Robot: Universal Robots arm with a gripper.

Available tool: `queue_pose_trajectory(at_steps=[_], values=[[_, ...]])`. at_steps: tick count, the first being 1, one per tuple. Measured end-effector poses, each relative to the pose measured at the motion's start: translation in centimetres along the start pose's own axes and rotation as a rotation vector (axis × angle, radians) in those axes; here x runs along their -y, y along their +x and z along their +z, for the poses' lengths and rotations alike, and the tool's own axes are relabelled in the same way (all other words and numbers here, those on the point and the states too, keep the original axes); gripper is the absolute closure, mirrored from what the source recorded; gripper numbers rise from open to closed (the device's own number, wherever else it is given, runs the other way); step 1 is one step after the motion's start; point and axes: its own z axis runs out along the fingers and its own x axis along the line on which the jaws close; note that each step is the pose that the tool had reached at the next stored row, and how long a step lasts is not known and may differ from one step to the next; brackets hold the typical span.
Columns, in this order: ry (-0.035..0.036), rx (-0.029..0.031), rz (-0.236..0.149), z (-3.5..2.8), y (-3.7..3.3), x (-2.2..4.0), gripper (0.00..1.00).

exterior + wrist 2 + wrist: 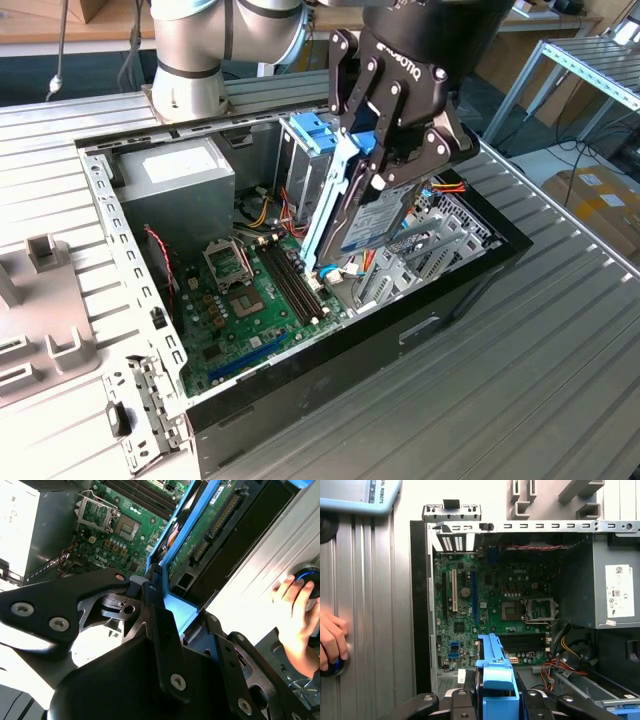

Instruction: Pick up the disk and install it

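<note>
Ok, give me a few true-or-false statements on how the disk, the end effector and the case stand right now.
1. The end effector is clamped on the disk. True.
2. The disk lies flat on the motherboard. False: it hangs steeply tilted over the open case.
3. A person's hand rests on the table beside the case. True.
4. The power supply sits on the table outside the case. False: it is inside the case, in a corner.

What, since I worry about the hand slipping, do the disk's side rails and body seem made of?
The side rails: smooth, evenly light-blue, moulded-looking, so probably plastic. The disk body: dull silver-grey sheen, likely metal. Its underside in the second wrist view is green circuit board.
</note>
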Motion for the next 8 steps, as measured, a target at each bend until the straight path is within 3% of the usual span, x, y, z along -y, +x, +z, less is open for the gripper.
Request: queue_pose_trajectory(at_steps=[8], values=[[0.0000,0.0001,0.000,0.04,0.13,0.40,0.63]])
